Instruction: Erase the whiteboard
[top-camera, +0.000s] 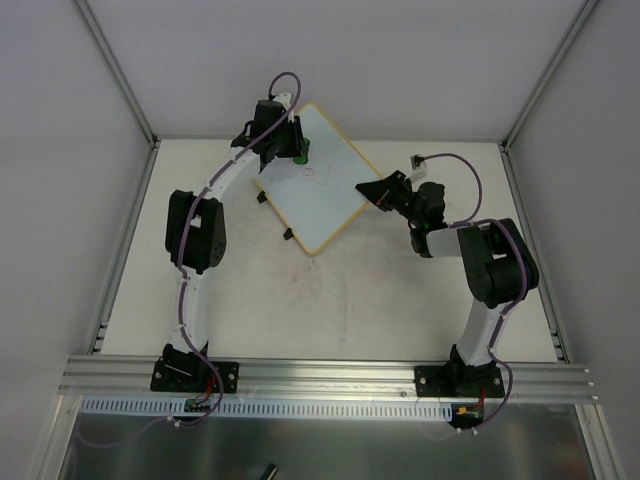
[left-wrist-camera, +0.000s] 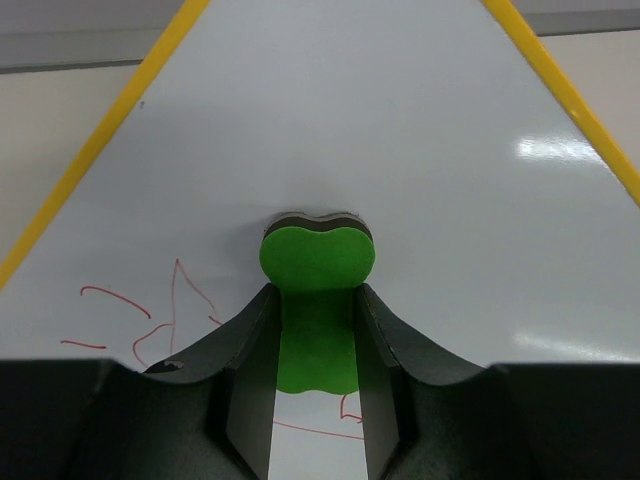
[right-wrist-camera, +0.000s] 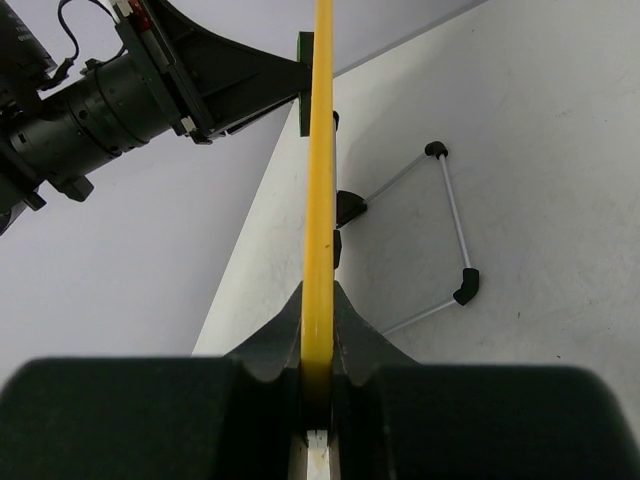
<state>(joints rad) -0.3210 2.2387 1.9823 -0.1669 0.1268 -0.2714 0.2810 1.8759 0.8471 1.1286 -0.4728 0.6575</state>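
Mid-wipe, the left gripper (left-wrist-camera: 315, 300) clamps the green eraser (left-wrist-camera: 318, 262) against the whiteboard (left-wrist-camera: 400, 150), the right gripper (right-wrist-camera: 318, 300) pinches its yellow rim (right-wrist-camera: 320, 150), and the next stroke should sweep nearward across the red scribbles (left-wrist-camera: 170, 310).

Red scribble (left-wrist-camera: 172, 310) partly behind left gripper (left-wrist-camera: 312, 292)

The pale, lightly scuffed table (top-camera: 350, 300) has a thin wire frame (right-wrist-camera: 454, 215) with black caps resting on it.
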